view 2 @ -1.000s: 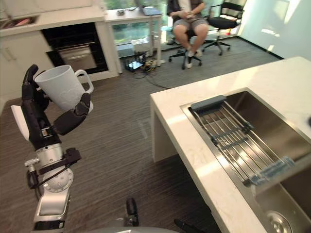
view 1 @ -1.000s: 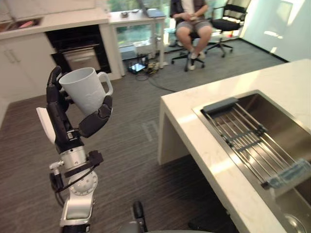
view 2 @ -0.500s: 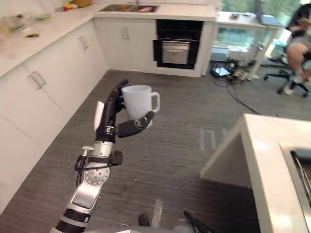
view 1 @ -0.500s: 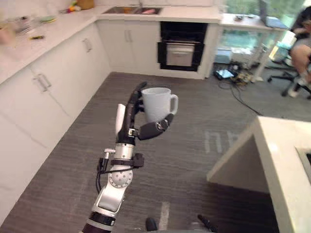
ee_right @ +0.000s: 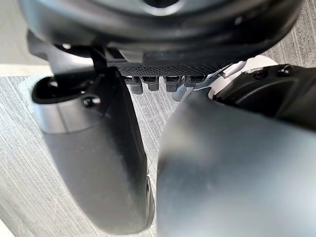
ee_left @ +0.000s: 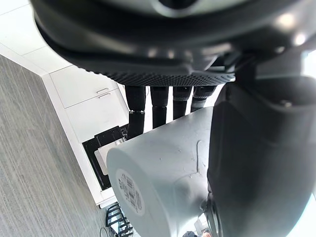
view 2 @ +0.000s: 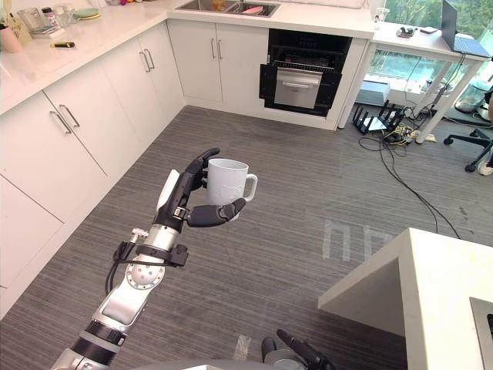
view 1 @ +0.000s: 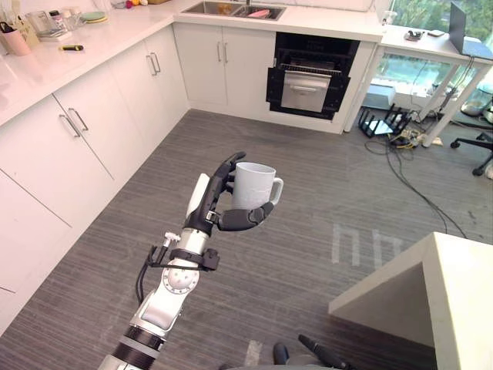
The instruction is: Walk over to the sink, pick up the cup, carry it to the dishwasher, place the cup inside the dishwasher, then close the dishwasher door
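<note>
Camera swung to cabinets (view 1: pixel 92 131) | left hand (view 1: pixel 209 206) grips one cup (view 1: pixel 250 185) (upright)

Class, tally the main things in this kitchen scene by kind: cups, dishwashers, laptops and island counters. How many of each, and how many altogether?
Cup, white, held in the left hand: 1
Dishwasher, black: 1
Laptop: 1
Island counter, white: 1
Total: 4

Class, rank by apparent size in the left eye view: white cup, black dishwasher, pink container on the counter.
1. black dishwasher
2. white cup, enlarged by nearness to the camera
3. pink container
</note>
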Tool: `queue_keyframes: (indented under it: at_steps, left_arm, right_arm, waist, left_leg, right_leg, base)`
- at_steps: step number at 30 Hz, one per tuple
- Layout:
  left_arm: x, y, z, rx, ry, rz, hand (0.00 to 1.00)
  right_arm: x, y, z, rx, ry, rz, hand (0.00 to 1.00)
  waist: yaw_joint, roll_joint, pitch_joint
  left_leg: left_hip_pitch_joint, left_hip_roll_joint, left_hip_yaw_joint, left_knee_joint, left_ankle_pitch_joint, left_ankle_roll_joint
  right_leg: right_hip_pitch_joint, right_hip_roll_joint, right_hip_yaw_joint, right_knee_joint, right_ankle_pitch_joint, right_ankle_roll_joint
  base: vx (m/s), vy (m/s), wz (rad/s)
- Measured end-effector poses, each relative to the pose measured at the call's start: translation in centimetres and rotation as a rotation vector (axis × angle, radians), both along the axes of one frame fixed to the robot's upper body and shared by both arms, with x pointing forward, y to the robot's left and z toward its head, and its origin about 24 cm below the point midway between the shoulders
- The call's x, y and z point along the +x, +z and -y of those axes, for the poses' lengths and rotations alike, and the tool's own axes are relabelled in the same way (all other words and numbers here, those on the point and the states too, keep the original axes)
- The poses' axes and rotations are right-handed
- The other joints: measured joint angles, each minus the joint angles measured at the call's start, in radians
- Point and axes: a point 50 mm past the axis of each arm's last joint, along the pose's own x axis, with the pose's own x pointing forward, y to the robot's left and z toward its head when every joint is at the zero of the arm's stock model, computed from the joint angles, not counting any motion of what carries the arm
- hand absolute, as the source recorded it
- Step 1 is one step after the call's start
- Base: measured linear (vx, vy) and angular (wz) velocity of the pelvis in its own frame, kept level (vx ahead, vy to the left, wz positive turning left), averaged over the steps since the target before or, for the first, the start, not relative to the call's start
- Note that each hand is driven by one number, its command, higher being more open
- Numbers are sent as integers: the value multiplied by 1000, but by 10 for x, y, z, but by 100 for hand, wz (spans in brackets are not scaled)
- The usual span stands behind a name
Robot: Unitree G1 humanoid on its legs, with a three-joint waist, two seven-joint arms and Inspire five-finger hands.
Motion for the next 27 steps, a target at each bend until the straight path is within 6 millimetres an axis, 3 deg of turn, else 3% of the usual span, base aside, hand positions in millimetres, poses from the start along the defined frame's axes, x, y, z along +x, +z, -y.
queue_keyframes:
  at_steps: [2,6,8,10,12,14,15,16,18,19,20,22,24,25,26,27]
  left_arm:
    - [1,-3,-1,-33,7,-21,0]
    - [8,-22,-10,-322,106,-182,0]
    - [8,-36,-19,-453,172,-277,0]
    - [9,-50,-21,-599,221,-385,0]
    - [9,-58,-16,-740,221,-463,0]
    - [-1,-71,-7,-857,213,-564,0]
    - [-4,-75,-6,-872,218,-583,0]
    - [-9,-80,-5,-888,226,-600,0]
    - [-9,-77,-6,-884,223,-587,0]
    - [-6,-70,-7,-875,202,-559,0]
    - [-5,-65,-6,-875,190,-541,0]
    - [8,-44,-1,-871,132,-483,0]
    - [12,-31,2,-874,94,-444,0]
    - [12,-27,6,-883,65,-432,0]
    - [12,-25,8,-883,53,-428,0]
    - [11,-25,14,-878,24,-431,0]
  right_arm:
    - [-5,-1,-1,3,-5,-10,100]
    - [-16,-2,-2,12,-36,-44,100]
    - [-20,-3,-3,31,-92,-55,100]
    - [-26,-5,-5,40,-170,-77,100]
    - [-28,-5,-1,19,-260,-86,100]
    - [-29,-5,1,-15,-340,-75,100]
    - [-28,-4,2,-21,-341,-64,100]
    - [-26,-3,2,-28,-340,-42,100]
    - [-21,-2,-1,-39,-321,-22,100]
    - [-21,-2,-4,-45,-319,-7,100]
    - [-20,-2,-6,-47,-317,-2,100]
    - [-23,-1,-9,-62,-321,7,100]
    - [-25,0,-6,-100,-293,11,100]
    - [-23,2,-1,-132,-280,26,100]
    - [-23,3,0,-147,-271,34,100]
    - [-21,5,2,-173,-247,50,100]
  waist:
    - [1,0,-7]
    - [1,-1,-21]
    - [1,2,-22]
    - [4,-1,-19]
    - [6,-2,5]
    - [1,-30,34]
    - [0,-30,36]
    - [0,-18,38]
    - [0,-17,39]
    - [1,-12,41]
    - [3,-13,43]
    - [19,-19,49]
    - [21,-29,50]
    - [17,-13,44]
    - [10,-4,34]
    - [1,6,16]
  left_leg:
    - [2,2,1,2,-3,0]
    - [5,14,-2,20,-17,-5]
    - [3,22,0,48,-31,-6]
    - [-3,20,1,98,-70,-13]
    - [6,11,-7,139,-106,-5]
    - [54,-28,-31,219,-182,22]
    - [65,-28,-33,228,-191,28]
    - [83,-20,-37,241,-207,30]
    - [92,7,-51,257,-223,26]
    - [92,28,-63,266,-235,14]
    - [92,36,-67,267,-240,9]
    - [94,57,-89,296,-287,-20]
    - [122,64,-115,339,-352,-39]
    - [147,89,-143,342,-384,-39]
    - [159,103,-159,327,-390,-37]
    - [198,126,-177,301,-386,-33]
  right_leg:
    - [14,2,-4,-25,9,-5]
    - [47,-6,-82,-80,12,-13]
    - [41,-8,-118,-37,-3,-25]
    - [-45,-22,-129,189,-109,-23]
    - [-153,-74,-184,493,-169,-26]
    - [-255,-167,-184,841,-126,-37]
    - [-277,-172,-179,895,-91,-37]
    - [-305,-158,-172,931,-127,-34]
    - [-316,-128,-183,837,-191,-21]
    - [-312,-105,-197,693,-191,-9]
    - [-310,-97,-202,605,-184,2]
    - [-292,-85,-170,290,-124,44]
    - [-271,-103,-128,269,-108,39]
    - [-287,-88,-141,359,-72,25]
    - [-296,-83,-153,402,-73,23]
    - [-302,-75,-188,462,-96,-11]
  base:
    - [0,0,-3]
    - [-7,-32,4]
    - [29,-50,-3]
    - [52,-30,6]
    - [-16,-21,19]
    - [-18,35,23]
    - [80,46,8]
    - [83,31,2]
    - [135,-27,16]
    - [169,-83,23]
    - [225,-128,22]
    - [284,-181,24]
    - [431,-317,38]
    - [540,-395,54]
    - [488,-335,74]
    - [583,-297,63]
